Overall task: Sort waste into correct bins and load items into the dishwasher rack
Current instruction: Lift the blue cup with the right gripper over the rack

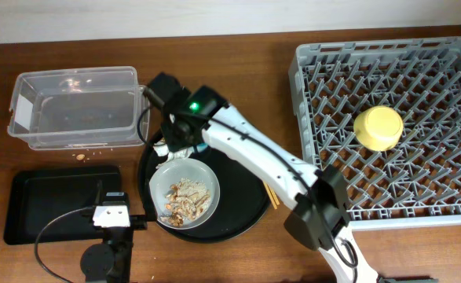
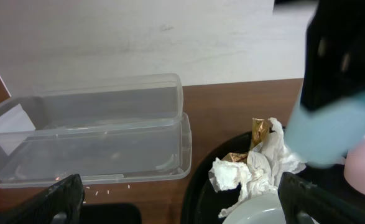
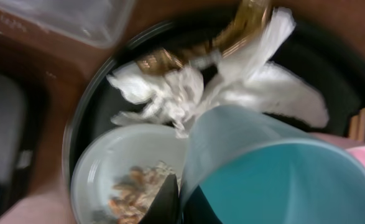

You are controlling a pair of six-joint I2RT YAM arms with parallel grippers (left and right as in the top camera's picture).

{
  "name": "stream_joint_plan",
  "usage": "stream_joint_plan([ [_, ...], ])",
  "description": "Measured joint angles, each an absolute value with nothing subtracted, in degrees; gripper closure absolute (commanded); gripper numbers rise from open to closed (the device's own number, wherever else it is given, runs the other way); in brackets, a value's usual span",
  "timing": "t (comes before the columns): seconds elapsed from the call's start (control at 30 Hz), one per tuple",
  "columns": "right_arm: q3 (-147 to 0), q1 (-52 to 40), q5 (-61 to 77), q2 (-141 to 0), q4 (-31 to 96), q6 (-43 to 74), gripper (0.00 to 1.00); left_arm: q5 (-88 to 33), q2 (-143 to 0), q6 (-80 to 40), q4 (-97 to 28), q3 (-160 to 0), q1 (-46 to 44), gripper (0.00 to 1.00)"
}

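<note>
I had the R gripper (image 3: 181,200) pinched on the blue cup (image 3: 275,180) rim; prob light, slippy. L gripper (image 2: 182,205) was wide open.

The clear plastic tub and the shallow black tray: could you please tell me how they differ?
The clear tub is see-through and deep-walled; the black tray is opaque and shallow. The tub lies farther back on the table, the tray nearer the front. Both are rectangular.
</note>
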State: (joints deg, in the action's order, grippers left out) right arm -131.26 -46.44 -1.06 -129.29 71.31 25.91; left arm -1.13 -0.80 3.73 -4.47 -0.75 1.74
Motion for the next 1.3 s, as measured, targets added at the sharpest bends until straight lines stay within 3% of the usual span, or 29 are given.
stream_joint_plan([
  [0.2, -153.2, -39.0, -0.2, -129.4, 86.4, 23.0, 0.96, -1.1, -0.8, 3.7, -4.5, -0.8, 1.7, 0.01],
  [0.33, -165.9, -25.5, 2.4, -129.1, 93.1, 20.0, 0.96, -1.1, -0.8, 3.7, -4.5, -0.8, 1.7, 0.01],
  [0.47, -168.7, -9.5, 11.6, -128.9, 96.7, 16.2, 0.96, -1.1, -0.8, 3.7, -4.5, -0.8, 1.7, 0.01],
  [0.63, -165.9, 8.0, 27.1, -128.9, 97.0, 12.8, 0.96, -1.1, -0.8, 3.7, -4.5, -0.8, 1.7, 0.01],
  [0.77, -160.5, 15.0, 34.1, -128.9, 97.0, 7.6, 0.96, -1.1, -0.8, 3.7, -4.5, -0.8, 1.7, 0.01],
  [1.0, -143.4, 17.4, 47.3, -128.9, 97.0, -5.1, 0.96, -1.1, -0.8, 3.7, -4.5, -0.8, 1.7, 0.01],
  [1.3, -127.5, 18.0, 56.9, -128.2, 96.8, -9.0, 0.96, -1.1, -0.8, 3.7, -4.5, -0.8, 1.7, 0.01],
])
